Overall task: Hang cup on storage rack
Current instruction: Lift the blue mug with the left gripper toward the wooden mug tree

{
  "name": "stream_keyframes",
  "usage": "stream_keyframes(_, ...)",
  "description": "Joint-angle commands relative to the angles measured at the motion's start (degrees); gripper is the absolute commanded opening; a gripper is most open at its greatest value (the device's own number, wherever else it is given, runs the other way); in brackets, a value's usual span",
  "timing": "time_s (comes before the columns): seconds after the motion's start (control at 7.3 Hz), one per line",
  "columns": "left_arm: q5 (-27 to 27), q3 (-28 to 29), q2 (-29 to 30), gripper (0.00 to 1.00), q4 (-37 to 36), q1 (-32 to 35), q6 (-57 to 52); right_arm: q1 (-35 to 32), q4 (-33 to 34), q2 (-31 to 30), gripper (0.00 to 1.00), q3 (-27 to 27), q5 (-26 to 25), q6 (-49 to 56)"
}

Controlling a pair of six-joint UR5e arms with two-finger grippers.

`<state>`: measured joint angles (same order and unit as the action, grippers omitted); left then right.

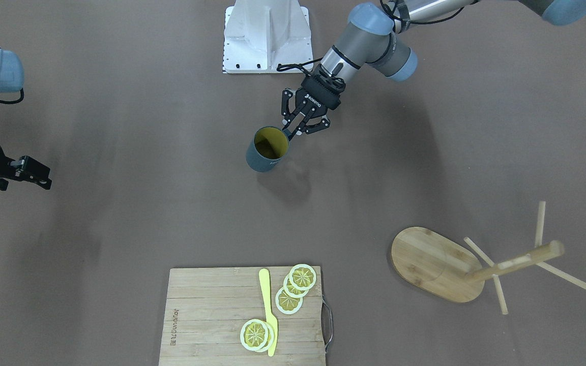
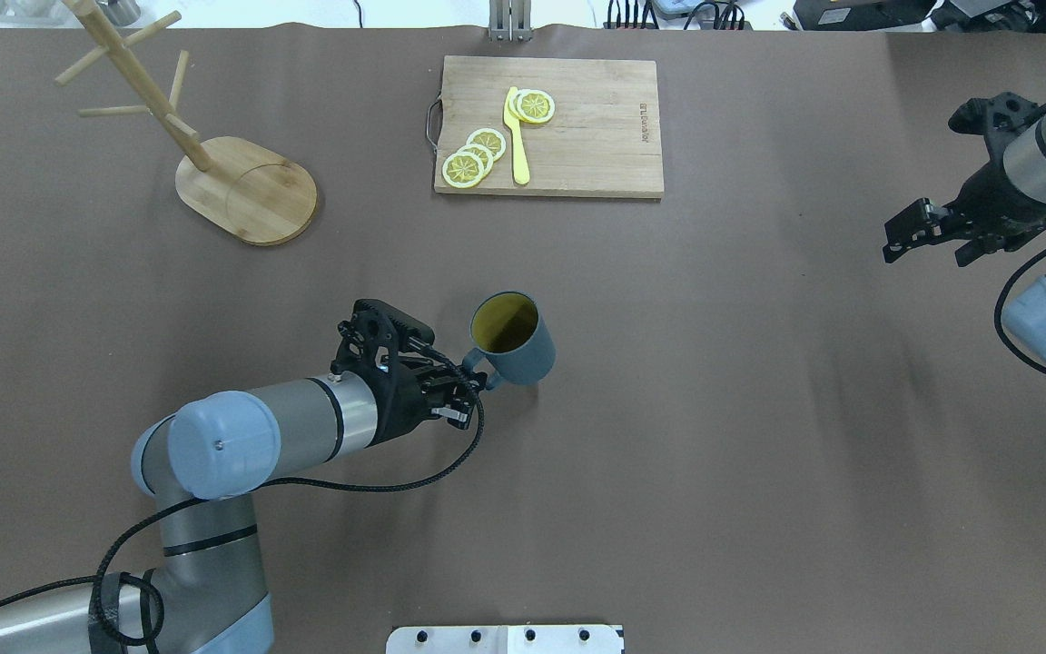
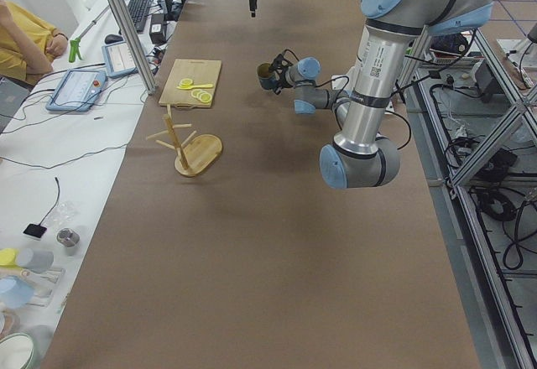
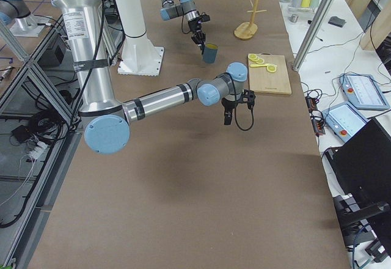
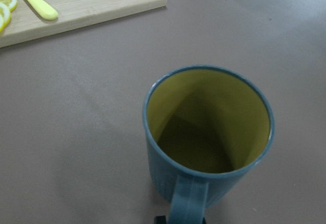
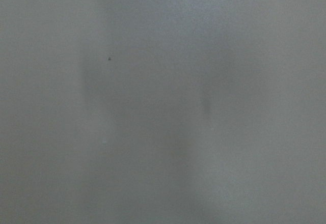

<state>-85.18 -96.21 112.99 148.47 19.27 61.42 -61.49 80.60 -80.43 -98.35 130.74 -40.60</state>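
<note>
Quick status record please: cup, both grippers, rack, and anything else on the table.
cup: upright, nothing visible inside, mid-table
left gripper: shut on the cup's handle
right gripper: open, holding nothing, far from the cup
storage rack: upright, pegs bare, beyond the cup on the robot's left
cutting board: carries lemon slices and a yellow knife
task: cup not yet hung

Cup (image 5: pixel 214 127): glazed ceramic look, smooth, slight sheen, blue-grey outside, yellow inside; storage rack (image 1: pixel 435 262): light bamboo, visible grain, satin; cutting board (image 1: pixel 211 315): bamboo strips, matt, with thin metal handle (image 1: pixel 330 323); knife (image 1: pixel 270 310): yellow plastic, smooth; lemon slices (image 1: pixel 303 277): look plastic; table cover (image 1: pixel 120 229): brown, matt, paper-like; left arm (image 2: pixel 305 422): brushed grey metal, pale blue plastic caps.
</note>
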Motion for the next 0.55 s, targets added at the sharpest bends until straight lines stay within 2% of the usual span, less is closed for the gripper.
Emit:
stream_keyframes(0.0, 0.01, -0.21, -2.16, 0.00, 7.54, 3.99, 18.60, -0.30, -0.09, -0.25, 1.00, -0.26, -0.05, 0.00)
stream_keyframes(0.14, -3.03, -0.12, -2.07, 0.00, 7.45, 9.42, 30.65, -0.38, -0.09, -0.34, 1.00, -0.43, -0.13, 0.00)
stream_keyframes(0.27, -13.85, -0.12, -1.90, 0.00, 7.63, 17.82, 41.30, -0.47, -0.09, -0.34, 1.00, -0.52, -0.40, 0.00)
stream_keyframes(0.41, -21.71, 0.49, -1.89, 0.00, 7.54, 25.65, 50.80, -0.56, -0.09, -0.34, 1.00, -0.61, -0.49, 0.00)
